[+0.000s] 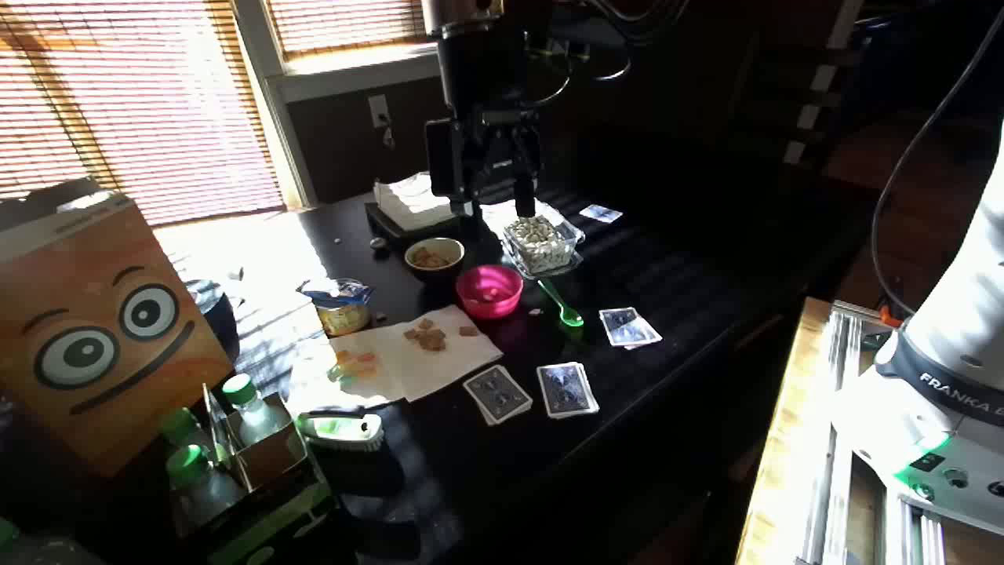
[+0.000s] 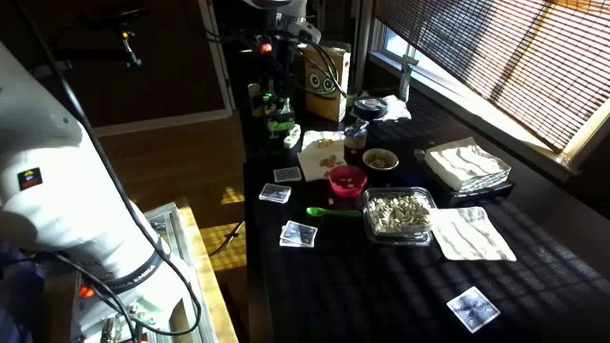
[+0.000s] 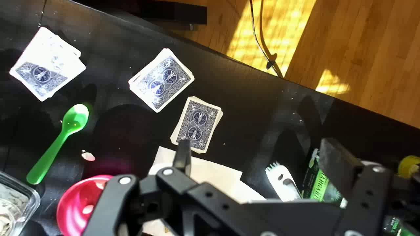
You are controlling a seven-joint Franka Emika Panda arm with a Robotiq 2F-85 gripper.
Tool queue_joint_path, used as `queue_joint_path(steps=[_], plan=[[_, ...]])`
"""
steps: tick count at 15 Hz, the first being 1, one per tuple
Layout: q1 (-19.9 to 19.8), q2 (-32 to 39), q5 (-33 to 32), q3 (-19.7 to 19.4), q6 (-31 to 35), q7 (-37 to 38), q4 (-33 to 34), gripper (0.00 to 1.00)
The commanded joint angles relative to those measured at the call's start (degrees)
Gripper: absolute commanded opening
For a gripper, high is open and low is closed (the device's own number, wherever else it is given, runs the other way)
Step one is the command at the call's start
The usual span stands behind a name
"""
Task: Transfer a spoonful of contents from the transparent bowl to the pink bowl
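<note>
The transparent bowl shows as a squarish clear container (image 1: 579,259) (image 2: 400,238) (image 3: 32,200), heaped with pale lumpy contents (image 1: 537,235) (image 2: 400,212). The pink bowl (image 1: 490,306) (image 2: 348,190) (image 3: 67,213) stands beside it with a few pale pieces inside. A green spoon (image 1: 557,300) (image 2: 336,213) (image 3: 57,149) lies on the dark table beside both. My gripper (image 1: 494,207) (image 3: 261,157) is open, with nothing between its fingers. It hangs in the air, apart from spoon and bowls; in the wrist view they lie to its left. Its fingers are hard to make out against the dark in an exterior view.
Piles of cards (image 3: 197,123) lie near the table edge. A paper napkin (image 2: 312,166) holds brownish pieces. A bowl with yellowish-brown contents (image 2: 381,159), a foil-topped cup (image 1: 341,314), a brush (image 3: 282,182), bottles (image 1: 259,416), a box with a face (image 1: 110,337) and stacked napkins (image 2: 469,164) stand around.
</note>
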Motion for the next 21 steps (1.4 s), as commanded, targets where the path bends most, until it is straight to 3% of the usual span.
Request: queue_joint_path(steps=[1,5,9,14,21], plan=[[-0.06,0.01,-0.01,0.05,-0.10,0.00,0.07,1.00],[-0.06,0.01,-0.01,0.04,-0.10,0.00,0.07,1.00],[-0.97,1.19,-2.72,0.16,7.45,7.53,-2.31,1.00],[-0.99,1.89,0.07,-0.53,14.07,7.14,-4.95,1.00],[-4.37,3.74,-12.25,-2.52,19.70,21.26,-8.50,1.00]])
